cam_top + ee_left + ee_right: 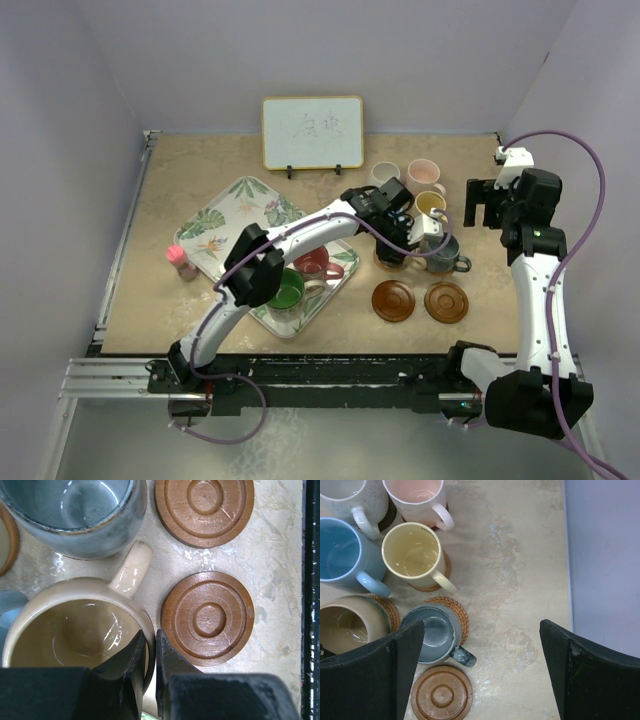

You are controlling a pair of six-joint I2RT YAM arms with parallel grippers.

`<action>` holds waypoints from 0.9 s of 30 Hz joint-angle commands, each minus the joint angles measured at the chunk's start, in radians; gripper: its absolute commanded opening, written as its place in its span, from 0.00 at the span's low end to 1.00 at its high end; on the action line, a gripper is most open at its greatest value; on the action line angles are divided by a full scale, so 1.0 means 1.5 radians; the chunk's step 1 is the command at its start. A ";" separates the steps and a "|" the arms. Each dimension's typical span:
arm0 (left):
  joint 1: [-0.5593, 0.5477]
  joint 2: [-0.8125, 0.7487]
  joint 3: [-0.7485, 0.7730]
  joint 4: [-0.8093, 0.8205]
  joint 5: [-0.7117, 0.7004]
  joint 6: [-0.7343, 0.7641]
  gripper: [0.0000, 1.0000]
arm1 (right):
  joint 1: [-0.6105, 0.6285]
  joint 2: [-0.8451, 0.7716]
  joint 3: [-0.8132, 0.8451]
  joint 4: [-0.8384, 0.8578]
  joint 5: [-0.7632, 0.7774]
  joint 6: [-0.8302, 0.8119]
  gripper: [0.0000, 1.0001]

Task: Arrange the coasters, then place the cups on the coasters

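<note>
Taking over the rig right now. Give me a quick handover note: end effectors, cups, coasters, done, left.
Left end effector: shut on the rim of the tan cup, in the cup cluster.
Right end effector: open, empty, right of the cluster.
Done: off-white cup, pink cup, yellow cup, tan cup, grey-blue cup sit on coasters; light blue cup among them, its coaster hidden.
Left: red cup and green cup are on the leaf tray; two bare coasters wait on the cluster's near side.

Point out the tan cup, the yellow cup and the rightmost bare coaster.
tan cup (80, 635): left wrist view, on its inside bottom.
yellow cup (412, 555): right wrist view, on its inside bottom.
rightmost bare coaster (446, 302): top external view, on its centre ring.
</note>
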 commanded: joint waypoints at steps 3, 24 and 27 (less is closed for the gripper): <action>0.016 0.014 0.043 -0.044 0.052 0.002 0.03 | -0.005 -0.010 0.012 0.005 -0.007 0.005 0.98; 0.042 0.059 0.127 -0.189 0.096 -0.001 0.03 | -0.004 -0.006 0.012 0.007 -0.011 0.005 0.98; 0.042 0.056 0.128 -0.199 0.090 0.000 0.03 | -0.005 -0.006 0.012 0.006 -0.012 0.004 0.98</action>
